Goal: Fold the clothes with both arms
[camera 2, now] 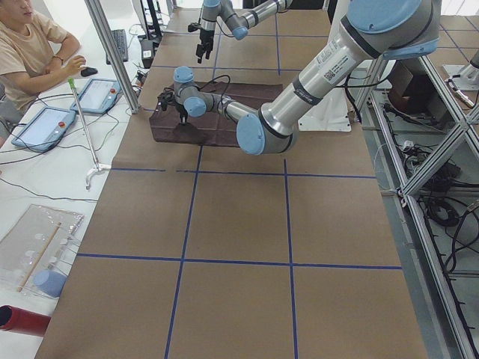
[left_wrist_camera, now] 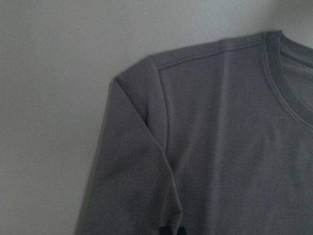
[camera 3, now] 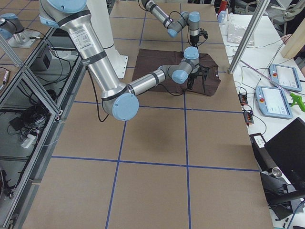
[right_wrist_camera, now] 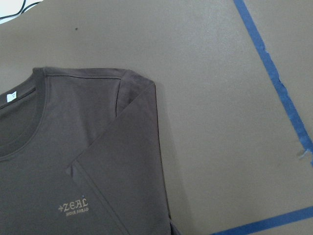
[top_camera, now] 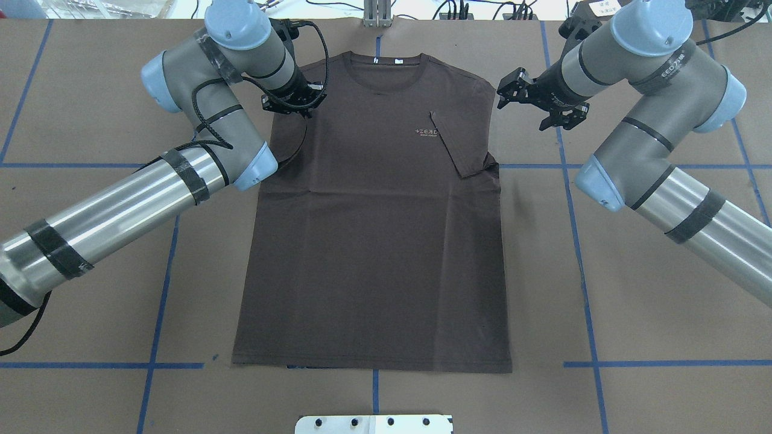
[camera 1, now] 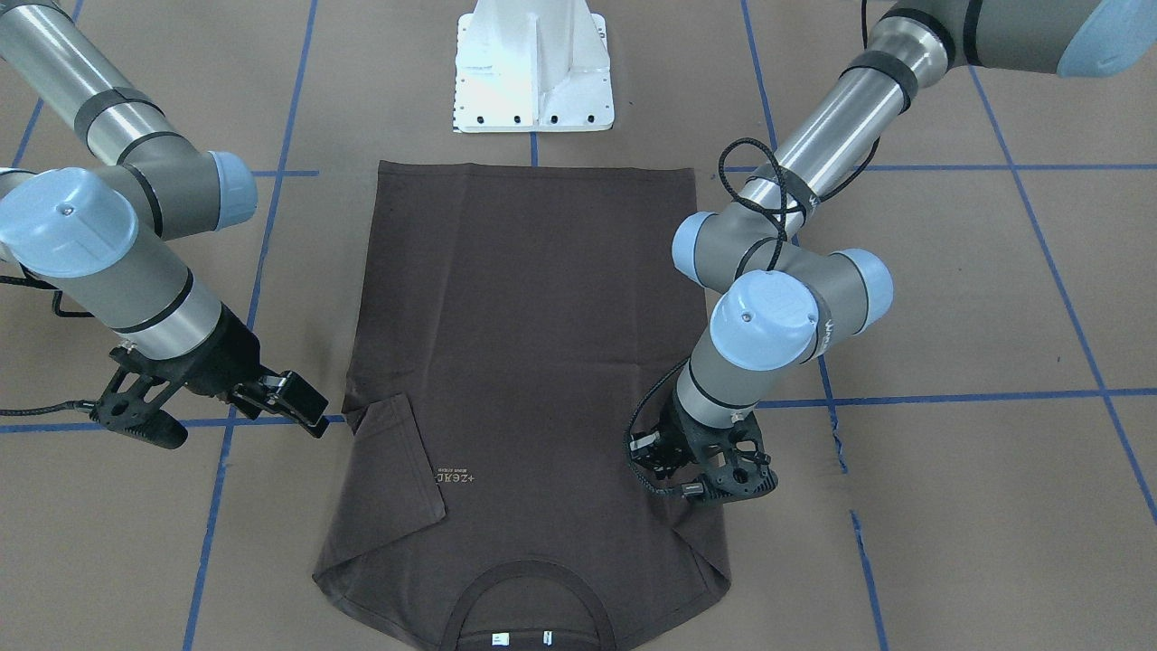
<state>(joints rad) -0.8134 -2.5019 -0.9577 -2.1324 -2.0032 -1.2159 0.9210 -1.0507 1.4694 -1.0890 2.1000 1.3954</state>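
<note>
The dark brown T-shirt (camera 1: 524, 316) lies flat, front up, collar away from the robot; it also shows in the overhead view (top_camera: 374, 241). Its right sleeve (top_camera: 461, 144) is folded in over the chest beside the pale lettering (right_wrist_camera: 73, 205). Its left sleeve (left_wrist_camera: 132, 171) is also folded in at the shoulder. My left gripper (top_camera: 292, 102) hangs over the shirt's left shoulder and looks shut, with a dark tip at the bottom of its wrist view; it pinches the shirt's cloth there. My right gripper (top_camera: 564, 114) is open, beside the right shoulder over bare table (camera 1: 149, 420).
The white pedestal base (camera 1: 533, 72) stands just past the shirt's hem on the robot's side. Blue tape lines (top_camera: 579, 253) cross the brown table. An operator (camera 2: 30, 45) sits at a side table with tablets (camera 2: 52, 123) past the collar end.
</note>
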